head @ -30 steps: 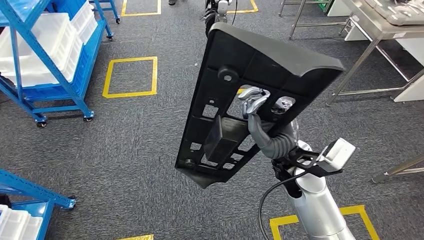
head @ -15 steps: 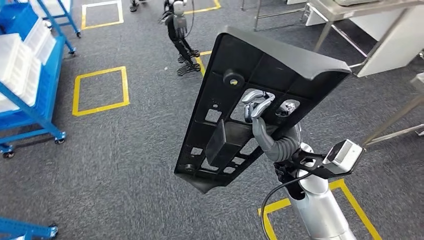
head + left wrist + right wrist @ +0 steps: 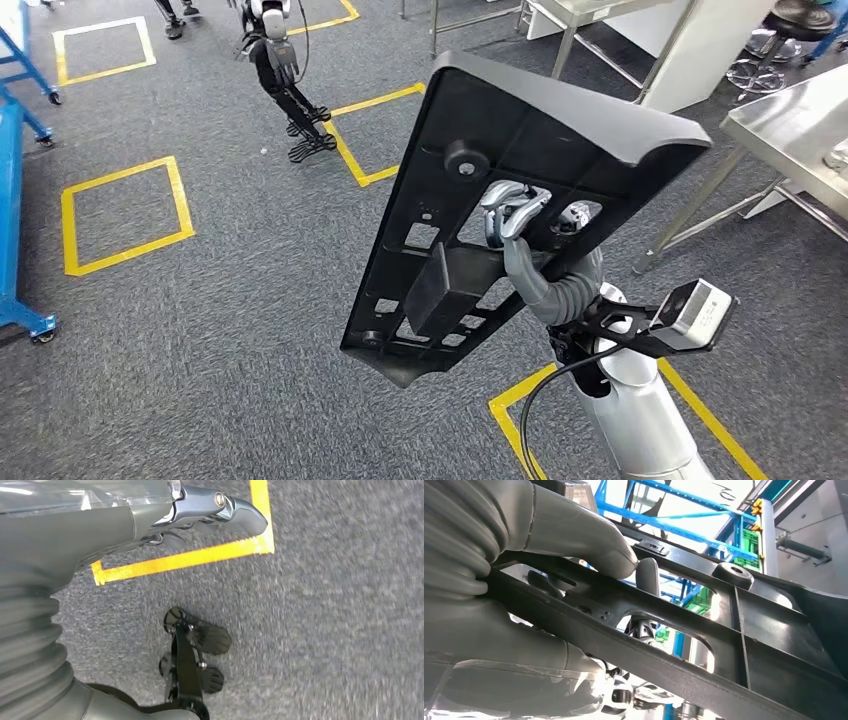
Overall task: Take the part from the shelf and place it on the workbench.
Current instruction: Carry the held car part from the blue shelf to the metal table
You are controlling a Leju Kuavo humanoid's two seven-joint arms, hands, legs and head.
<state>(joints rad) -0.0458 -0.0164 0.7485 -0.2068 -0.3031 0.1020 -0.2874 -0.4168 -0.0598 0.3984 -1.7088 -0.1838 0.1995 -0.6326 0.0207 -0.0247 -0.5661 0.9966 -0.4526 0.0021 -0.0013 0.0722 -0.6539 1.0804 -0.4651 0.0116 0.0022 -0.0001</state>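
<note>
Above the grey carpet, in front of our chest, we carry the part point(image 3: 520, 200), a large black plastic panel with ribs and cut-out openings, held tilted up off the floor and touching nothing else. Our right hand point(image 3: 520, 225) grips it: the metal fingers point(image 3: 505, 205) hook through one of the openings near the panel's middle, and in the right wrist view the thick grey thumb point(image 3: 589, 545) presses against a bar of the part point(image 3: 734, 630). Our left hand point(image 3: 150, 525) hangs over the carpet near a strip of yellow tape point(image 3: 200, 555), its fingers held loosely together with nothing in them; they are stretched out, not curled. Ahead to the right stands a steel workbench point(image 3: 790, 125), well apart from the part. Yellow floor squares point(image 3: 120, 215) mark the carpet, a blue shelf frame point(image 3: 12, 200) stands at the far left, and another robot's legs point(image 3: 285, 85) stand beyond.
</note>
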